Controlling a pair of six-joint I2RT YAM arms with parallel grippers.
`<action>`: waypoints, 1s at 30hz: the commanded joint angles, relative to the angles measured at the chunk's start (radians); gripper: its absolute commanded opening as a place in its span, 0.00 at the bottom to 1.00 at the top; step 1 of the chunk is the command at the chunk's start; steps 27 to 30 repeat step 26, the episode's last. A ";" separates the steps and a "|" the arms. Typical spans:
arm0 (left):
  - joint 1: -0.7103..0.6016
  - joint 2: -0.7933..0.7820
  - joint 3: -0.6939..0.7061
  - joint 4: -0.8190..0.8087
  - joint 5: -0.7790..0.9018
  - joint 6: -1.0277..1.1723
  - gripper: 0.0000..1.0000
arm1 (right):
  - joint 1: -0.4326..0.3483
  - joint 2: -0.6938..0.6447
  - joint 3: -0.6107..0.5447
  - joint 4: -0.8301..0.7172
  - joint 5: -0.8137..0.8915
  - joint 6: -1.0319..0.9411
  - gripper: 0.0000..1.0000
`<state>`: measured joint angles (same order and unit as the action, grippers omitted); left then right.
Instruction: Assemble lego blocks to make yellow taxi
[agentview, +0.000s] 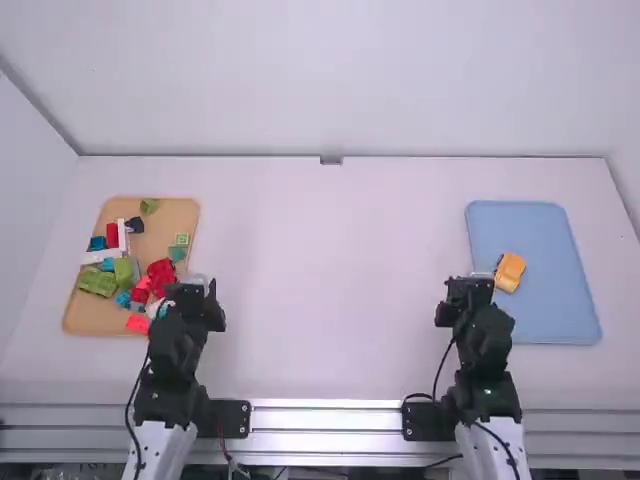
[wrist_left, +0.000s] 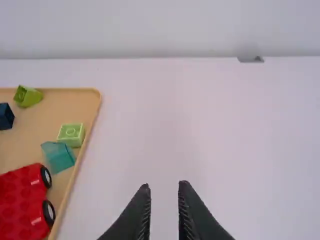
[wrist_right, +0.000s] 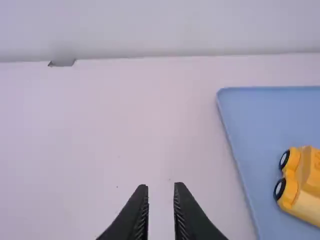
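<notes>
Left arm (agentview: 165, 440) and right arm (agentview: 490, 440) stand in the foreground, before the white table (agentview: 330, 280). The yellow taxi (agentview: 509, 271), wheels fitted, lies on the blue tray (agentview: 555, 320) at right and appears assembled, with no step evidently left; loose blocks (agentview: 161, 273) of other colours occupy the tan tray (agentview: 98, 320) at left. Fingers of the left gripper (wrist_left: 164, 186) and right gripper (wrist_right: 161, 187) are nearly closed, holding and touching nothing.
</notes>
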<state>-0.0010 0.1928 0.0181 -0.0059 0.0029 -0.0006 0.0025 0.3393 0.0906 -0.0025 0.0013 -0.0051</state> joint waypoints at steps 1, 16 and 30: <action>0.001 -0.041 -0.018 0.006 -0.003 0.001 0.11 | -0.002 -0.044 -0.045 0.002 -0.001 0.005 0.09; 0.001 -0.193 -0.018 0.006 -0.003 0.001 0.00 | -0.002 -0.253 -0.091 0.002 -0.001 0.005 0.00; 0.001 -0.193 -0.018 0.006 -0.003 0.001 0.00 | -0.002 -0.339 -0.091 0.002 -0.001 0.005 0.00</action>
